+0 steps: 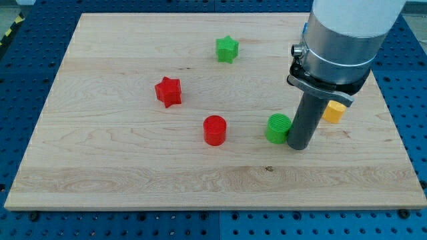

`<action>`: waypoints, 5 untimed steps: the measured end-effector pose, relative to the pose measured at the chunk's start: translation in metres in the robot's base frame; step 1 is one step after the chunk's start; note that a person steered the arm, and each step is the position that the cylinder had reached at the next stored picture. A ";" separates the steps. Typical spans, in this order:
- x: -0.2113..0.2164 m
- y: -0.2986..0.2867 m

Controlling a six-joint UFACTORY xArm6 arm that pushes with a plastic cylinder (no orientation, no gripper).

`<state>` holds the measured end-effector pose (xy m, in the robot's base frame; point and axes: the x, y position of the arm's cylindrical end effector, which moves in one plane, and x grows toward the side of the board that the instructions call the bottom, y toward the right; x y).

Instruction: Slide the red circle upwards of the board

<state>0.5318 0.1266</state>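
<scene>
The red circle (215,130) lies on the wooden board (133,167), a little below and left of its centre. My tip (297,146) rests on the board at the view's right, touching or almost touching the right side of a green circle (278,128). The red circle is well to the left of my tip, with the green circle between them.
A red star (168,91) sits up and left of the red circle. A green star (227,49) lies near the view's top. A yellow block (333,111) is partly hidden behind the rod at the right. Blue perforated table surrounds the board.
</scene>
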 end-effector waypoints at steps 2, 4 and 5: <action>0.026 -0.077; 0.022 -0.144; 0.007 -0.144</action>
<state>0.5385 -0.0172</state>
